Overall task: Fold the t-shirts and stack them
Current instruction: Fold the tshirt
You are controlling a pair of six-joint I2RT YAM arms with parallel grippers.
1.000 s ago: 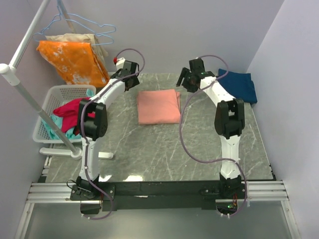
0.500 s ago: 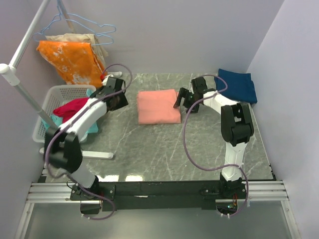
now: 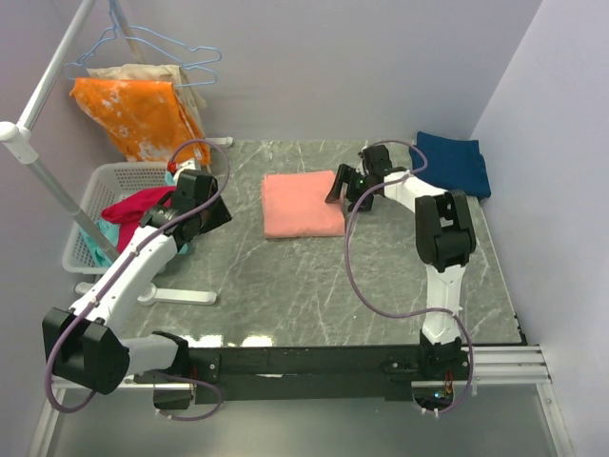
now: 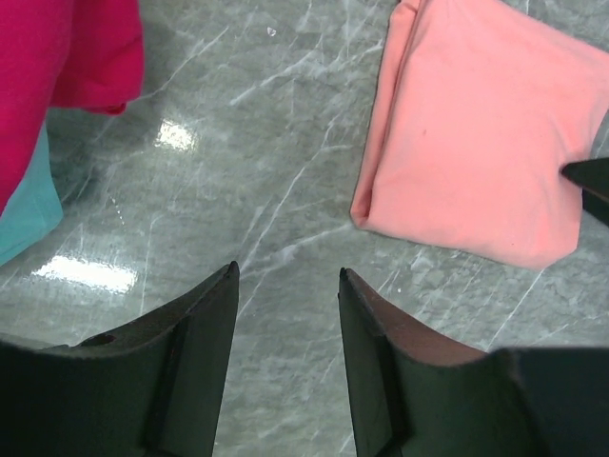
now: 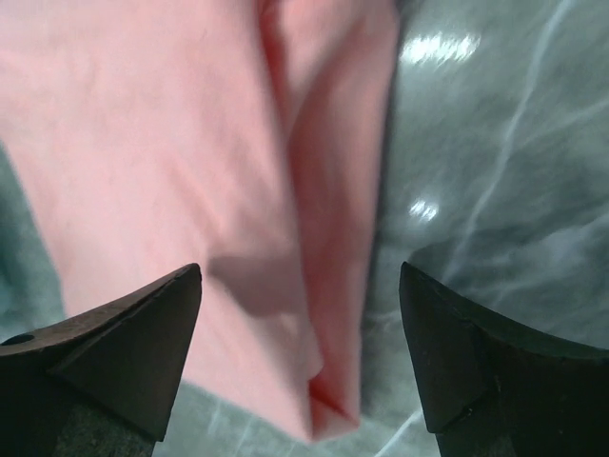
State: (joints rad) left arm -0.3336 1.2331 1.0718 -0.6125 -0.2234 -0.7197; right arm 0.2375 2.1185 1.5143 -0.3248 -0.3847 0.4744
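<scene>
The step in hand looks like lifting the folded salmon-pink t-shirt (image 3: 303, 205) so it can be stacked with the folded navy t-shirt (image 3: 457, 162), which lies well apart at the far right corner of the bench (image 3: 304, 286). To do it well, the right gripper (image 5: 300, 276) should come down close to the bench and take every layer of the folded side at once, well in from the corner, or the fold may spill open on the way across. Its jaws stand wide apart and hold nothing; the pink shirt's doubled edge, the one facing the right edge of the bench, runs between and below them. The pink shirt itself rests midway along the bench, nearer the far edge. The left gripper (image 4: 285, 276) hangs over bare bench toward the left edge, jaws partly open and empty, with the shirt's nearest corner just beyond its tips.
</scene>
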